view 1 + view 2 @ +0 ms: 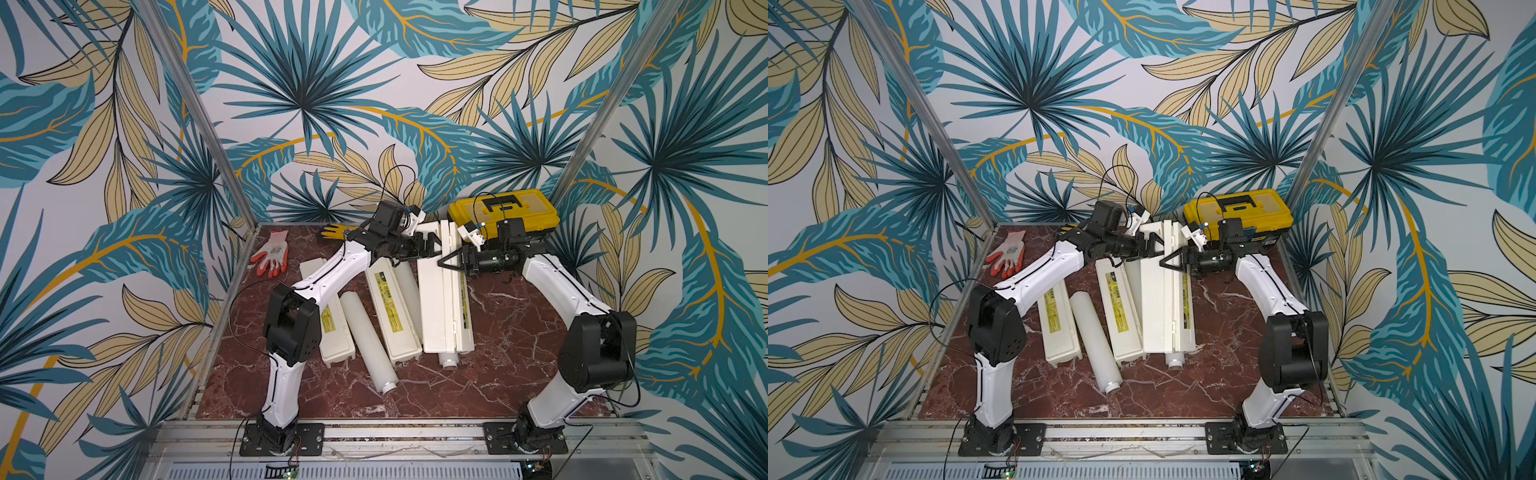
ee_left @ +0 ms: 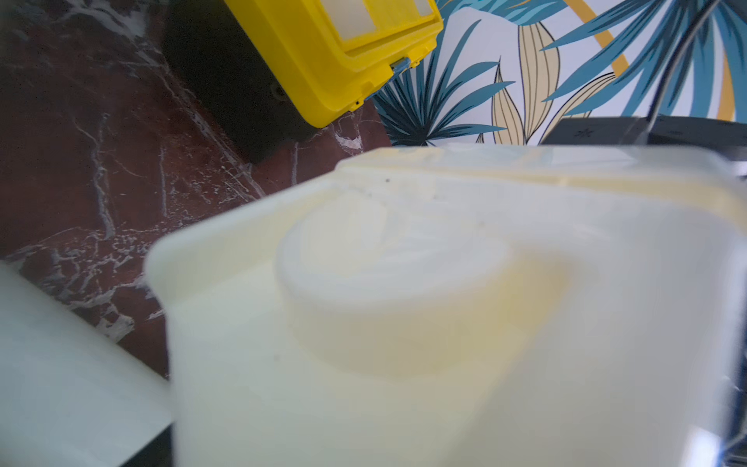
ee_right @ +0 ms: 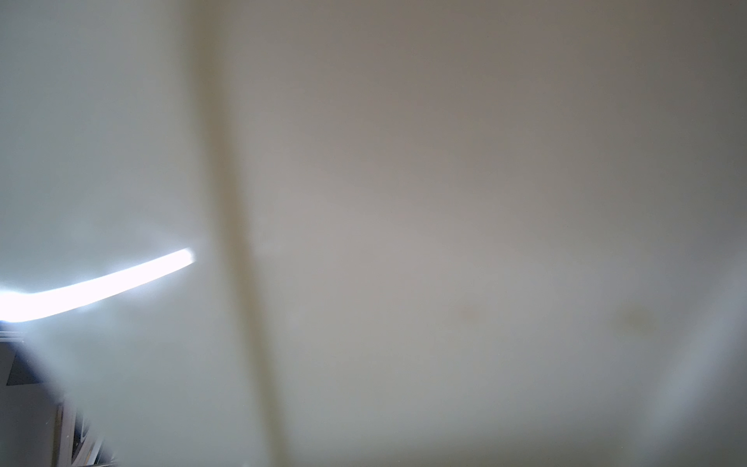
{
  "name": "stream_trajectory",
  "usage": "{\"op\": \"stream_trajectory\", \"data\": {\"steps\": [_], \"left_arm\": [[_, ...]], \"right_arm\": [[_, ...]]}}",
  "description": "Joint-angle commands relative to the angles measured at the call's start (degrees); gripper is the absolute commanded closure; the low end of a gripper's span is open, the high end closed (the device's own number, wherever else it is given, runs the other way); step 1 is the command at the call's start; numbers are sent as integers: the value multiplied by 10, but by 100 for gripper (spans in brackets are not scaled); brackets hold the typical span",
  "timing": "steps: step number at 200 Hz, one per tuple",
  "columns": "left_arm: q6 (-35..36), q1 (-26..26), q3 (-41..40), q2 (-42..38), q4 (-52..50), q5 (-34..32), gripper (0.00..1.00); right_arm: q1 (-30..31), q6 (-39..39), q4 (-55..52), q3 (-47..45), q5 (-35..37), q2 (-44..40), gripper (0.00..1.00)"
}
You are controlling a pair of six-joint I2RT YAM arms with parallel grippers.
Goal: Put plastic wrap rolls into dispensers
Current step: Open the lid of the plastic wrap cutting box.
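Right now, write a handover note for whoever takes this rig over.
Left tool: open, at the open dispenser's far end.
Right tool: against that same end; grip unclear.
Done: one roll lies in the open dispenser, stub jutting from its near end, lid up.
To do: seat it, close lid; load two loose rolls into the two closed dispensers.

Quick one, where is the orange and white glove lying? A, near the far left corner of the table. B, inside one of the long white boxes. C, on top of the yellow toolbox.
A: the glove lies flat on the table near its far left corner, well apart from the toolbox at the far right.
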Motion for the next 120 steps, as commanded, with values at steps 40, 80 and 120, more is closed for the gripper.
{"op": "stream_trajectory", "data": {"steps": [40,80,120], "left_arm": [[40,-12,-40,38,-30,-79,7],[45,5,-63,47,-30,-60,16],[64,23,-76,60,-30,-27,26]], "right_arm": [[24,-4,-4,2,-77,12,48],[24,-13,-32,6,-59,16,48],[24,-8,-61,11,-30,20,48]]}}
